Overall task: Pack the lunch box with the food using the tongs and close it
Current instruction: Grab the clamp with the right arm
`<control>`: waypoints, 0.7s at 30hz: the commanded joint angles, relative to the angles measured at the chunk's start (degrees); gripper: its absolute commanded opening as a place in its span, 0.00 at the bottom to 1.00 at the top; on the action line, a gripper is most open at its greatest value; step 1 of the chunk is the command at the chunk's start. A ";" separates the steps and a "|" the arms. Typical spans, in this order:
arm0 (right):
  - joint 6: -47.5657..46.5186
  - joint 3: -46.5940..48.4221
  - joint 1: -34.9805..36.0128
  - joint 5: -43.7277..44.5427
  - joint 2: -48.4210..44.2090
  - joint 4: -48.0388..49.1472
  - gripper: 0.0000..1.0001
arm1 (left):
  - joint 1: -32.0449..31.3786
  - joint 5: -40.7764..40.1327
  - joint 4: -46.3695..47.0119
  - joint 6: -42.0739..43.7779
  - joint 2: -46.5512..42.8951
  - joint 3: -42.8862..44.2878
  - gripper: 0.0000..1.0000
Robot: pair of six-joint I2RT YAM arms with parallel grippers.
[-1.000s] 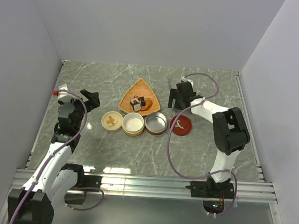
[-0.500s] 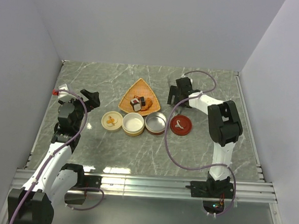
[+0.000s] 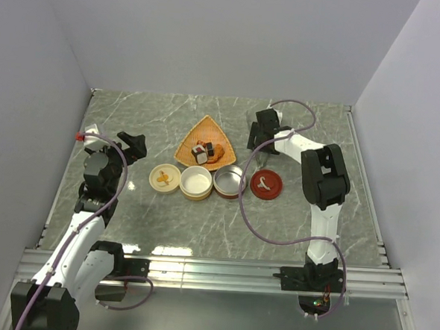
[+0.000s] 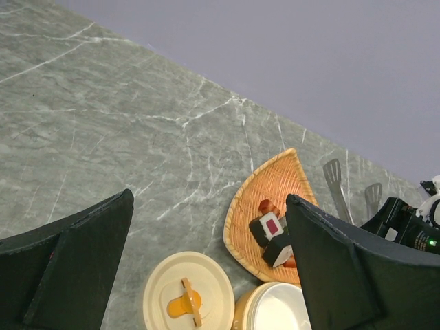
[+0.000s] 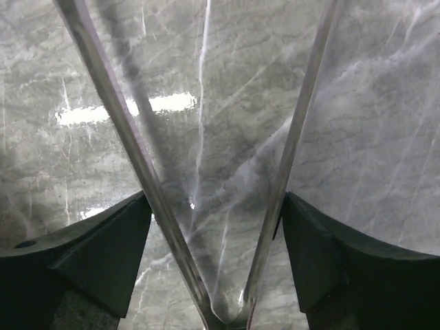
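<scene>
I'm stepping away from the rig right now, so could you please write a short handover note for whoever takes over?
Left gripper: open, empty, hovering over the table left of the basket.
Right gripper: fingers either side of the tongs, which lie on the table; I cannot tell whether it grips yet.
Food: all in the basket.
Cream container and metal container: open, side by side. Cream lid and red lid lie beside them.
Done: nothing packed.
Left: lift tongs, move food, fit lids.

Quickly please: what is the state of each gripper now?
Left gripper: open, holding nothing.
Right gripper: fingers on both sides of the tongs; a grip cannot be told.
</scene>
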 commanded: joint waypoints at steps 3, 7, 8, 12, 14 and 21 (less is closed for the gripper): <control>1.16 -0.39 -0.19 2.20 -1.21 0.40 0.68 | -0.23 0.60 2.84 -1.08 -1.59 0.11 0.99; 0.99 -2.24 -0.28 2.12 -2.80 2.25 0.57 | -0.23 0.86 2.58 -1.08 -2.03 0.11 0.99; 0.90 -2.85 -0.28 2.03 -3.06 2.34 0.56 | -0.23 0.86 2.57 -1.08 -2.12 0.02 0.99; 0.46 -6.28 -0.19 1.33 -6.66 4.00 0.51 | -0.23 0.77 2.84 -1.25 -3.00 -0.33 0.99; 0.02 -8.73 -0.10 1.06 -10.52 5.06 0.50 | -0.23 0.77 3.01 -1.25 -3.00 -0.51 0.99; -1.65 -15.60 0.95 0.18 -23.52 6.29 0.51 | -0.23 1.39 3.54 -1.52 -2.65 -0.60 1.00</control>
